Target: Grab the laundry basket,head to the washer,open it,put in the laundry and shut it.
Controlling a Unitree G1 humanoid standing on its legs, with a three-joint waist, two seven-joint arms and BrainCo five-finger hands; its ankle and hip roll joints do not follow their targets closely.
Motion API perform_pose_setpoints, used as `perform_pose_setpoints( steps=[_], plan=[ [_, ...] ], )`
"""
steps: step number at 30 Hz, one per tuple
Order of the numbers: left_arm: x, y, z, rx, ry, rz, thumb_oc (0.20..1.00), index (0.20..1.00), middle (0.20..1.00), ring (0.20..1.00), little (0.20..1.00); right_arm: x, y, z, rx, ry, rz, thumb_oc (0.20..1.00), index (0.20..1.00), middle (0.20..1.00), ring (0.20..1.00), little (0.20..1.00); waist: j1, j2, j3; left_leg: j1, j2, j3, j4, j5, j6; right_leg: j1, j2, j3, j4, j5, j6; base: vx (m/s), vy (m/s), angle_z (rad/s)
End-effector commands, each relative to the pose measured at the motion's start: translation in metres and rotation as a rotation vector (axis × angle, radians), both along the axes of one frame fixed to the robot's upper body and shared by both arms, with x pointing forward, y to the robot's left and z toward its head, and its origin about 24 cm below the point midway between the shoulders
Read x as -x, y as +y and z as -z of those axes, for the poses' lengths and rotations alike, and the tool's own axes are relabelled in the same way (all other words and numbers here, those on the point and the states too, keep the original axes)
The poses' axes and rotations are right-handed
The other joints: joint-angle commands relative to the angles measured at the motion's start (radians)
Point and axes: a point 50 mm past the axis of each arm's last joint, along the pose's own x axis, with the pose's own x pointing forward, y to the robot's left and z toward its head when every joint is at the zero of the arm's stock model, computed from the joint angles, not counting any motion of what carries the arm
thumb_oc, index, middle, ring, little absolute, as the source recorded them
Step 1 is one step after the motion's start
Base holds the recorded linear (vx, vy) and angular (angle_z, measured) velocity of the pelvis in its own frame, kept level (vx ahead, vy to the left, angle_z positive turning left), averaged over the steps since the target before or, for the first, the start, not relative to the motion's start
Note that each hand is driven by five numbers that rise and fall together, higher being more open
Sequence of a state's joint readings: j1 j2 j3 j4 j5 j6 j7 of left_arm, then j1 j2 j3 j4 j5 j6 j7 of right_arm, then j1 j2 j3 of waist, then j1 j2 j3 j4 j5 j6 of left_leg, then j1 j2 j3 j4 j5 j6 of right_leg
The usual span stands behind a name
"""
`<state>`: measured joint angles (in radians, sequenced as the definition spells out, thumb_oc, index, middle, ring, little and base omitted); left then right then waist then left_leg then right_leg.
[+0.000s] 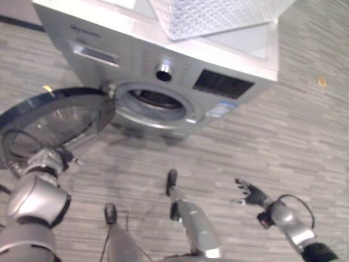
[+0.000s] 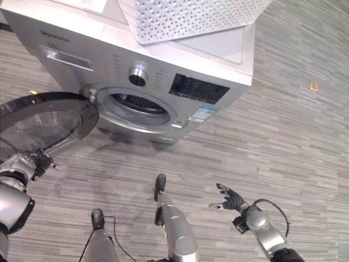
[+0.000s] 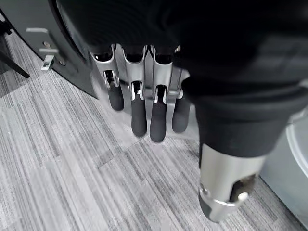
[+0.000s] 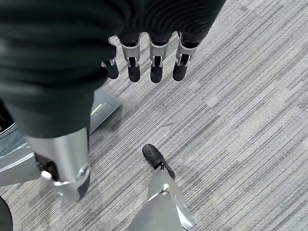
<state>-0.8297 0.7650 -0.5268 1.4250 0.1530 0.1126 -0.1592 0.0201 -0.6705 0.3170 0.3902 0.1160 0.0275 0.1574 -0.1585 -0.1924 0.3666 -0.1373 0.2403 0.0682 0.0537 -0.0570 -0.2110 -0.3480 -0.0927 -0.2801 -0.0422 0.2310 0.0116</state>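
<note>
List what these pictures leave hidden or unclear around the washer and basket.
- Basket contents: both eye views cut it off at the top edge.
- Washer drum: dark inside; laundry cannot be told.
- Left robot hand: whether it touches the open door is unclear.
</note>
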Motion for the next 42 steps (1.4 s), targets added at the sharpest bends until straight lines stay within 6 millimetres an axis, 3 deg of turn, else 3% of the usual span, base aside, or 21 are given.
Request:
perform_pose_setpoints(
  steps=[1, 17, 26, 27, 29, 30, 32, 33, 35, 37, 38, 39, 40, 41, 42],
  plan=[
    [0.013, 0.014, 0.001, 0.0, -0.023, -0.052, 1.0, 1.0, 1.0, 1.0, 1.0, 0.012, -0.022, -0.004, 0.07, 0.011, 0.027, 1.0, 1.0, 1.0, 1.0, 1.0, 0.005, -0.004, -0.014, -0.127, 0.0, -0.038, 0.183, -0.081, 0.051, 0.075, -0.099, 0.068, 0.093, -0.147, 0.139, 0.0, 0.0, 0.0],
    [0.035, 0.013, 0.034, 0.059, 0.038, -0.076, 1.0, 1.0, 1.0, 1.0, 1.0, 0.013, -0.023, 0.002, 0.085, 0.032, 0.032, 1.0, 1.0, 1.0, 1.0, 1.0, -0.004, 0.024, -0.059, -0.143, 0.009, -0.035, 0.202, -0.085, 0.044, 0.066, -0.09, 0.085, 0.103, -0.161, 0.131, 0.0, -0.002, -0.01],
    [0.041, -0.02, 0.073, 0.197, -0.086, -0.068, 1.0, 1.0, 1.0, 1.0, 1.0, -0.009, -0.024, -0.016, 0.125, -0.098, 0.074, 1.0, 1.0, 1.0, 1.0, 1.0, 0.017, 0.092, -0.092, -0.079, 0.028, -0.029, 0.13, -0.05, 0.035, 0.082, -0.077, 0.087, 0.153, -0.23, 0.116, 0.05, -0.047, -0.01],
    [0.046, -0.034, 0.086, 0.252, -0.137, -0.052, 1.0, 1.0, 1.0, 1.0, 1.0, -0.016, -0.027, -0.033, 0.161, -0.19, 0.087, 1.0, 1.0, 1.0, 1.0, 1.0, 0.022, 0.107, -0.101, -0.068, 0.028, -0.021, 0.107, -0.016, 0.039, 0.084, -0.074, 0.087, 0.157, -0.238, 0.103, 0.03, -0.081, 0.05],
    [0.066, -0.053, 0.109, 0.345, -0.178, -0.055, 1.0, 1.0, 1.0, 1.0, 1.0, -0.027, -0.037, -0.066, 0.204, -0.388, 0.165, 1.0, 1.0, 1.0, 1.0, 1.0, 0.033, 0.138, -0.117, -0.029, 0.051, -0.015, 0.097, 0.001, 0.036, 0.121, -0.043, 0.092, 0.163, -0.28, 0.087, 0.12, -0.136, 0.01],
    [0.067, -0.053, 0.11, 0.345, -0.177, -0.055, 1.0, 1.0, 1.0, 1.0, 1.0, -0.026, -0.037, -0.066, 0.205, -0.387, 0.165, 1.0, 1.0, 1.0, 1.0, 1.0, 0.033, 0.139, -0.116, -0.026, 0.052, -0.014, 0.096, 0.001, 0.036, 0.123, -0.042, 0.092, 0.163, -0.28, 0.086, 0.13, -0.13, -0.01],
    [0.089, -0.076, 0.131, 0.427, -0.179, -0.049, 1.0, 1.0, 1.0, 1.0, 1.0, -0.033, -0.046, -0.097, 0.207, -0.61, 0.334, 1.0, 1.0, 1.0, 1.0, 1.0, 0.05, 0.161, -0.123, -0.01, 0.082, -0.028, 0.137, 0.043, 0.035, 0.179, 0.003, 0.102, 0.159, -0.324, 0.057, 0.15, -0.2, 0.05],
    [0.096, -0.08, 0.136, 0.449, -0.174, -0.054, 1.0, 1.0, 1.0, 1.0, 1.0, -0.032, -0.05, -0.106, 0.213, -0.669, 0.387, 1.0, 1.0, 1.0, 1.0, 1.0, 0.058, 0.166, -0.125, -0.012, 0.093, -0.04, 0.167, 0.068, 0.037, 0.203, 0.02, 0.105, 0.153, -0.337, 0.043, 0.13, -0.182, -0.03],
    [0.097, -0.08, 0.136, 0.449, -0.173, -0.053, 1.0, 1.0, 1.0, 1.0, 1.0, -0.032, -0.05, -0.105, 0.214, -0.667, 0.387, 1.0, 1.0, 1.0, 1.0, 1.0, 0.058, 0.168, -0.124, -0.013, 0.095, -0.042, 0.169, 0.066, 0.036, 0.205, 0.022, 0.103, 0.152, -0.337, 0.043, 0.07, -0.108, 0.11],
    [0.117, -0.088, 0.147, 0.504, -0.152, -0.08, 1.0, 1.0, 1.0, 1.0, 1.0, -0.03, -0.059, -0.132, 0.217, -0.852, 0.537, 1.0, 1.0, 1.0, 1.0, 1.0, 0.083, 0.177, -0.127, -0.037, 0.13, -0.08, 0.325, 0.157, 0.049, 0.283, 0.071, 0.107, 0.128, -0.367, 0.002, 0.17, -0.274, 0.21],
    [0.126, -0.09, 0.153, 0.522, -0.138, -0.104, 1.0, 1.0, 1.0, 1.0, 1.0, -0.027, -0.064, -0.154, 0.274, -0.982, 0.598, 1.0, 1.0, 1.0, 1.0, 1.0, 0.097, 0.176, -0.127, -0.066, 0.152, -0.088, 0.429, 0.226, 0.068, 0.323, 0.094, 0.112, 0.116, -0.384, -0.019, 0.15, -0.249, 0.12],
    [0.131, -0.091, 0.156, 0.526, -0.126, -0.119, 1.0, 1.0, 1.0, 1.0, 1.0, -0.026, -0.065, -0.168, 0.299, -1.055, 0.62, 1.0, 1.0, 1.0, 1.0, 1.0, 0.097, 0.176, -0.131, -0.086, 0.164, -0.084, 0.479, 0.241, 0.078, 0.338, 0.103, 0.109, 0.111, -0.388, -0.028, 0.1, -0.172, 0.08],
    [0.131, -0.091, 0.156, 0.526, -0.126, -0.118, 1.0, 1.0, 1.0, 1.0, 1.0, -0.025, -0.065, -0.168, 0.3, -1.055, 0.621, 1.0, 1.0, 1.0, 1.0, 1.0, 0.098, 0.178, -0.131, -0.09, 0.166, -0.087, 0.484, 0.238, 0.077, 0.338, 0.105, 0.108, 0.11, -0.387, -0.029, 0.15, -0.098, -0.07],
    [0.139, -0.09, 0.161, 0.527, -0.107, -0.148, 1.0, 1.0, 1.0, 1.0, 1.0, -0.023, -0.066, -0.182, 0.328, -1.129, 0.641, 1.0, 1.0, 1.0, 1.0, 1.0, 0.096, 0.178, -0.144, -0.097, 0.178, -0.076, 0.522, 0.227, 0.077, 0.362, 0.115, 0.116, 0.105, -0.41, -0.031, 0.21, -0.087, 0.13],
    [0.144, -0.093, 0.166, 0.529, -0.084, -0.16, 1.0, 1.0, 1.0, 1.0, 1.0, -0.02, -0.061, -0.205, 0.366, -1.25, 0.631, 1.0, 1.0, 1.0, 1.0, 1.0, 0.093, 0.183, -0.16, -0.116, 0.205, -0.019, 0.528, 0.22, 0.076, 0.384, 0.12, 0.102, 0.095, -0.424, -0.041, 0.22, -0.088, 0.39]
  ],
)
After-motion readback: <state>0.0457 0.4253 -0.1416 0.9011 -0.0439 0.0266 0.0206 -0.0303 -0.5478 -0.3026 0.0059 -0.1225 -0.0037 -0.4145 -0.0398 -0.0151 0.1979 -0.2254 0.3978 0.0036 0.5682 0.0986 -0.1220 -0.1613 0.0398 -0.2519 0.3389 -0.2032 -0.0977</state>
